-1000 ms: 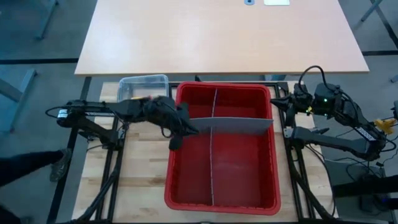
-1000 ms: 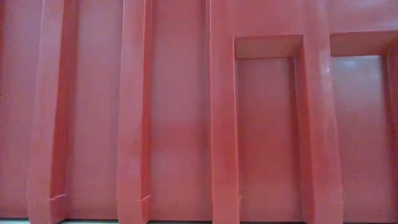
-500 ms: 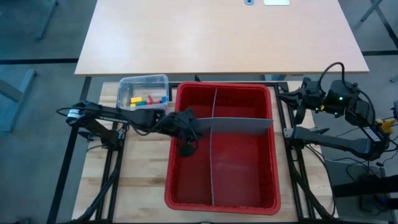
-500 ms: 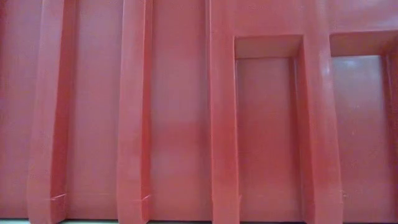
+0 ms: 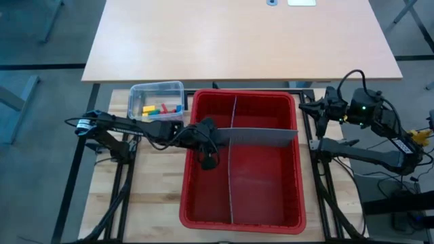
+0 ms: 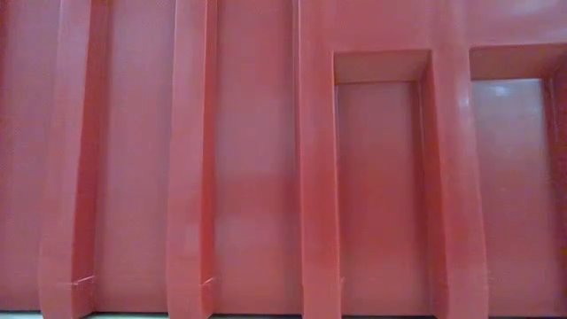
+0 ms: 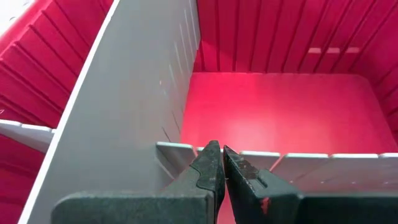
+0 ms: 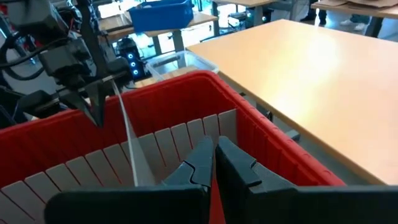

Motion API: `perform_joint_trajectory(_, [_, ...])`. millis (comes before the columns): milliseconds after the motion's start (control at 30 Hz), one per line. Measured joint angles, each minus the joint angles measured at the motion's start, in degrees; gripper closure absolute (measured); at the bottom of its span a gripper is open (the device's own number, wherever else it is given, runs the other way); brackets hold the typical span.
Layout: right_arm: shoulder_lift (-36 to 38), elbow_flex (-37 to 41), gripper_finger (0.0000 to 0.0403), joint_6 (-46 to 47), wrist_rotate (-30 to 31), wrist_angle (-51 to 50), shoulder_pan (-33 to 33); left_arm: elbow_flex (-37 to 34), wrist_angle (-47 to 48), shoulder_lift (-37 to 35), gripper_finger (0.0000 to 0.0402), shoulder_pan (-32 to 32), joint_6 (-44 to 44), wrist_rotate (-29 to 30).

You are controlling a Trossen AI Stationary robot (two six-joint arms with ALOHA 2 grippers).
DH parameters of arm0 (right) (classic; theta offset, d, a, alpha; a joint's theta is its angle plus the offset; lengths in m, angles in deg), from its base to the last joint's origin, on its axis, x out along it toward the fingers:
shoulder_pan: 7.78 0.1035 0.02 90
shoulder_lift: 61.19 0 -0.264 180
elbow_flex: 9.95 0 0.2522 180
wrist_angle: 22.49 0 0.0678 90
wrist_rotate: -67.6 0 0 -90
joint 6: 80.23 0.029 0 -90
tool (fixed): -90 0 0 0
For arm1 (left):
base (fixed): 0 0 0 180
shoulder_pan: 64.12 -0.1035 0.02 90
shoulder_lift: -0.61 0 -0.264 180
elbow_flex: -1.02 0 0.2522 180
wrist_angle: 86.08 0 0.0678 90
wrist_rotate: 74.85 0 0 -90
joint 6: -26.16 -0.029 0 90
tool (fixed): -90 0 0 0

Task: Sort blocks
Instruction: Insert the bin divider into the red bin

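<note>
Left pincer (image 5: 209, 161): was held inside the red bin (image 5: 196, 210), in its left half, just beside the grey cross divider (image 5: 261, 137); fingers were pressed together, nothing gripped.
Right pincer (image 5: 317, 110): was held just beyond the bin's right rim, near its far corner; fingers were closed, nothing held.
Blocks (image 5: 161, 108): yellow, red, green and blue pieces were gathered in the clear tub (image 5: 135, 91) on the counter (image 5: 152, 196), just left of the bin's far-left corner.
Long divider (image 5: 231, 179): was set upright along the bin's middle.
Low view: was filled by the bin's ribbed red wall.
</note>
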Motion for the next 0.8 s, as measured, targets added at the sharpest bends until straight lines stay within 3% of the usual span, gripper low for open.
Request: perform_joint_trajectory(800, [0.07, 0.04, 0.0403, -1.21, 0.00, -0.02, 0.00, -0.07, 0.43, 1.55, 0.0402, 0.15, 1.61, -1.03])
